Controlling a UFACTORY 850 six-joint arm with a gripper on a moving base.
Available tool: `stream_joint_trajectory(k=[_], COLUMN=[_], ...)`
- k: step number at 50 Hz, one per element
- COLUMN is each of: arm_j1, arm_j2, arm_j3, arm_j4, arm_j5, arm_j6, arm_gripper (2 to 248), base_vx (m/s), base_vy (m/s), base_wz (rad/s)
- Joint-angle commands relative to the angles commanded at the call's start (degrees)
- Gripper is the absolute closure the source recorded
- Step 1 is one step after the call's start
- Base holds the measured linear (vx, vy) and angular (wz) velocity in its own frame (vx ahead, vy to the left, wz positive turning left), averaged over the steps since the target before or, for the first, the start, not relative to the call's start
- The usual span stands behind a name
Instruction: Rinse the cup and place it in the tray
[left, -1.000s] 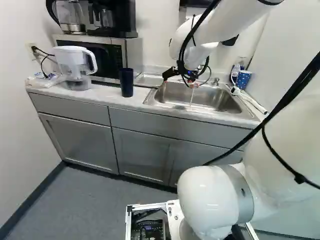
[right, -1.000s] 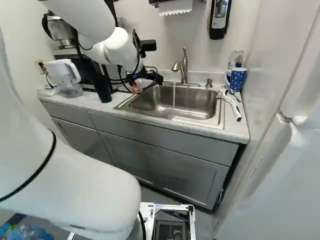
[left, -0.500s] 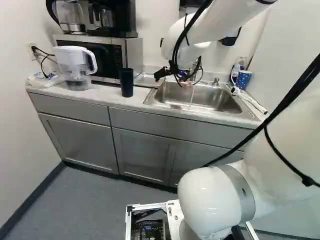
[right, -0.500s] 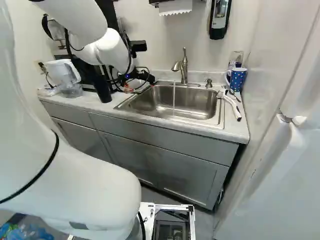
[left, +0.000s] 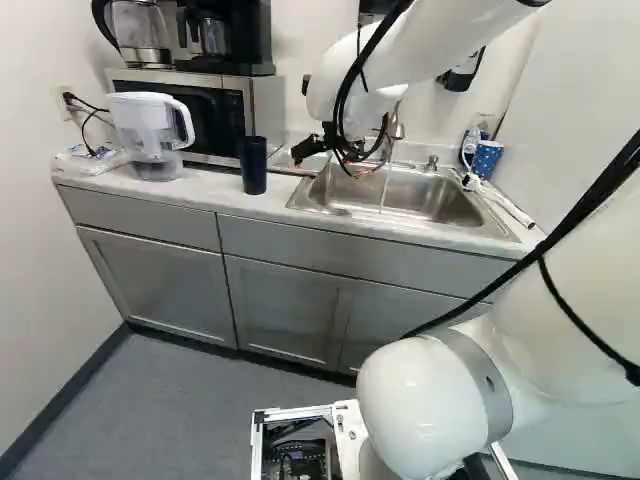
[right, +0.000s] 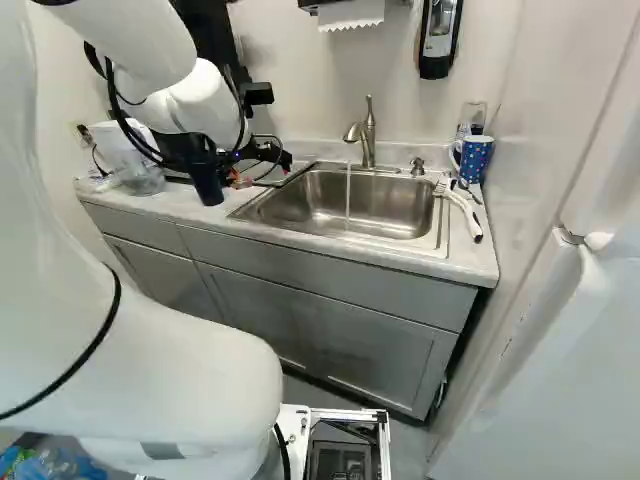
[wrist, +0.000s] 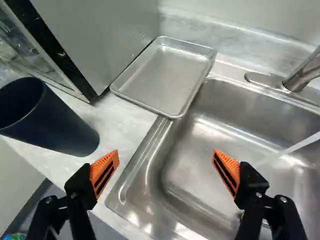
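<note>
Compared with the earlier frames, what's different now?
The open claw has moved leftward in the left base view, closer to the dark cup, and holds nothing. The cup stands where it was on the counter, water still runs from the faucet, and the base hasn't moved.

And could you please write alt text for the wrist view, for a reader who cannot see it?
The pincer is open above the edge of the sink, with a dark cup on the counter to one side and water running into the sink on the other. Ahead lies a metal tray.
</note>
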Motion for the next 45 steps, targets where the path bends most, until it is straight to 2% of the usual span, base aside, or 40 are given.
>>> stream_joint_trajectory(k=[45], arm_j1=[9.9], arm_j2=[0.6], arm_j3=[0.5], arm_j4=[0.0], arm_j5=[0.0], arm_j6=[0.0], arm_gripper=[3], base_vx=[0.0], base_vy=[0.0], base_wz=[0.0])
